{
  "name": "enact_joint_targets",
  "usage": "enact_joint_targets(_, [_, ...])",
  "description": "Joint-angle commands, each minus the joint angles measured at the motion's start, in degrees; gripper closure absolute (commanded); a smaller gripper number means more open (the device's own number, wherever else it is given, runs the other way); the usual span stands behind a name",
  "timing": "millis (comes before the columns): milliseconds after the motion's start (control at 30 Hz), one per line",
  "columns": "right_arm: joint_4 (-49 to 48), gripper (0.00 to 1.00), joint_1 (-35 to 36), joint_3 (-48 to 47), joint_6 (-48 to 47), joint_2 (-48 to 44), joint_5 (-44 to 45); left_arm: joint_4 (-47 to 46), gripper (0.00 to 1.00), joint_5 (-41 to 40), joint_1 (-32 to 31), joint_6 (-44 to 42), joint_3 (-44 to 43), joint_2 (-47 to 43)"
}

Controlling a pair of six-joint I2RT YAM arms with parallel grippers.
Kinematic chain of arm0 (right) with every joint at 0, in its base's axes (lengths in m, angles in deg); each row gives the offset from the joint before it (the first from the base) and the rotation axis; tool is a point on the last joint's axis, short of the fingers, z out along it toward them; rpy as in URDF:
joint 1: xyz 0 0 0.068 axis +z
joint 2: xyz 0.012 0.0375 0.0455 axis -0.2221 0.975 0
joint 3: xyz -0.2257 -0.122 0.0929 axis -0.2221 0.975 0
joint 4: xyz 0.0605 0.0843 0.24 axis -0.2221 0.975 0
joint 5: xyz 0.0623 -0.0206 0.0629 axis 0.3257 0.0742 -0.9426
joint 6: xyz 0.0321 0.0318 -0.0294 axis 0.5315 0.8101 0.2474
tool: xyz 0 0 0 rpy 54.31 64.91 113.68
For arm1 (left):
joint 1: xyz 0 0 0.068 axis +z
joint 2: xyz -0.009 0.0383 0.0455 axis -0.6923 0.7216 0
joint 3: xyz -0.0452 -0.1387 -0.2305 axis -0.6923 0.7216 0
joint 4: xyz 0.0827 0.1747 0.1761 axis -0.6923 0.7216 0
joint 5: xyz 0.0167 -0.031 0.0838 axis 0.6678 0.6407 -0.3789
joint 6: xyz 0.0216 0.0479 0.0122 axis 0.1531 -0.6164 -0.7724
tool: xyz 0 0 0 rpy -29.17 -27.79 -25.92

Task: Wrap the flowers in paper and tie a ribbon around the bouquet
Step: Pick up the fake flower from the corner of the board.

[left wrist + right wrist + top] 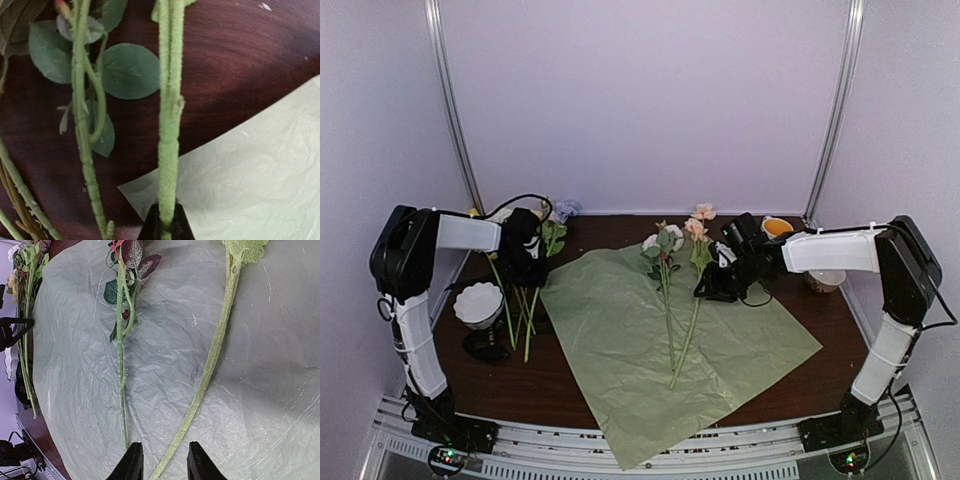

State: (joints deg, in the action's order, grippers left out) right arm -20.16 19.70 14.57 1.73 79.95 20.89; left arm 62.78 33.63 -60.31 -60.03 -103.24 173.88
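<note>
The paper (650,350) lies flat mid-table, pale green and crinkled. Two flowers rest on it: one with a thin stem (667,310), one with a fuzzy stem (692,320). More flowers (525,300) lie in a bunch to the left of the sheet. My left gripper (525,265) is over that bunch. In the left wrist view it (165,225) is shut on a fuzzy green stem (167,150) above the paper's corner (250,180). My right gripper (161,460) is open just above the paper (250,390), with the fuzzy stem (210,360) running between its fingers. The ribbon and a bouquet are out of view.
A white frilled bowl (478,303) stands at the left, beside the loose bunch, with a dark object (485,345) in front of it. A cup with orange inside (777,227) and a white cup (825,280) stand at the back right. White walls enclose the table.
</note>
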Motion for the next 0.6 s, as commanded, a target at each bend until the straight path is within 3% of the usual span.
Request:
enact_joint_targets(0, [1.3, 0.68, 0.2, 0.4, -1.2, -2.7, 1.6, 0.4, 1.00, 0.0, 0.3, 0.3, -1.3, -0.6])
enact_joint_targets(267, [2.9, 0.68, 0.3, -0.2, -2.6, -6.1, 1.9, -4.8, 1.00, -0.7, 0.4, 2.7, 3.1, -13.7])
enact_joint_targets(433, [-0.2, 0.68, 1.4, -0.5, -6.0, -11.0, -1.1, -17.2, 1.00, 5.7, -0.2, 2.6, 9.3, -26.7])
enact_joint_targets(567, [-9.8, 0.68, 4.4, -0.6, -7.2, -16.9, -6.6, -27.8, 1.00, 12.3, -3.9, 0.2, 13.8, -36.7])
